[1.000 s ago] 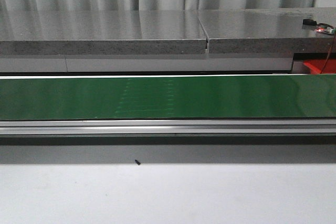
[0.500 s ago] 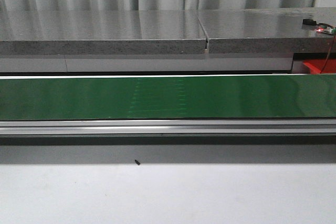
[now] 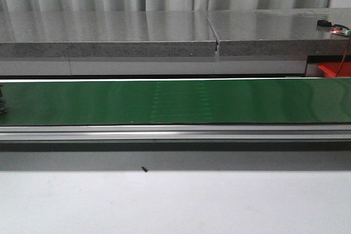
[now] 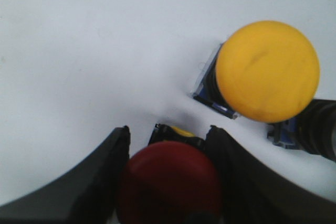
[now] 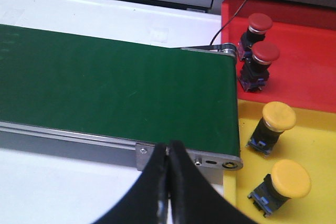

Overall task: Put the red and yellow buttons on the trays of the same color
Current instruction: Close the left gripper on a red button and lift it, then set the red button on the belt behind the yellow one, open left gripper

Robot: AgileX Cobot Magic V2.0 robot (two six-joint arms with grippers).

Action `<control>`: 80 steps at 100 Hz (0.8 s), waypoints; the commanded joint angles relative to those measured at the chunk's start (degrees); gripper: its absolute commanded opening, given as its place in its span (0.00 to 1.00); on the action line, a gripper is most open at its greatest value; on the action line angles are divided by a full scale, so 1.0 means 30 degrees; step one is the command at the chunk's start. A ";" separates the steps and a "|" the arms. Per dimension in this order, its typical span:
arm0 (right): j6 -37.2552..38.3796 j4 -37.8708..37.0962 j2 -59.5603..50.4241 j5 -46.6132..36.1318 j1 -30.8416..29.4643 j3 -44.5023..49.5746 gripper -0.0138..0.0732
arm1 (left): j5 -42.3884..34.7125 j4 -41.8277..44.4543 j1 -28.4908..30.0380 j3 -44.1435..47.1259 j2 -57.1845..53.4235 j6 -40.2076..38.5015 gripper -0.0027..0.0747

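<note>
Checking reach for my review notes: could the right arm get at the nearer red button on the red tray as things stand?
Probably yes. The right gripper hangs shut and empty over the belt's near rail, and the nearer red button stands uncovered on the red tray just past the belt end. Its jaws would first need to open.

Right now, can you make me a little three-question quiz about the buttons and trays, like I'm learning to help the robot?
1. True or false: two red buttons stand on the red tray.
2. What colour is the button between the jaws of the left gripper? A) yellow B) red C) green
3. Fill in: the jaws of the right gripper are ____ with nothing in them.

Key:
1. True; one red button stands beside the other.
2. B; the red button sits between the jaws, near a yellow button.
3. Shut; they hover over the near edge of the green belt.
</note>
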 commanded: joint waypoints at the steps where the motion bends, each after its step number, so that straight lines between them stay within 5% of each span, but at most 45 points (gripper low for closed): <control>1: -0.0170 0.0098 -0.0003 -0.1178 -0.0036 -0.0496 0.08 | -0.0335 -0.0661 0.0025 -0.0486 -0.1494 -0.0132 0.25; 44: -0.0170 0.0098 -0.0003 -0.1178 -0.0036 -0.0496 0.08 | -0.0252 -0.1265 -0.0210 0.1588 -0.7191 -0.0047 0.25; 80: -0.0170 0.0098 -0.0003 -0.1196 -0.0036 -0.0496 0.08 | -0.0281 -0.1116 -0.2840 0.2684 -0.8528 0.0004 0.25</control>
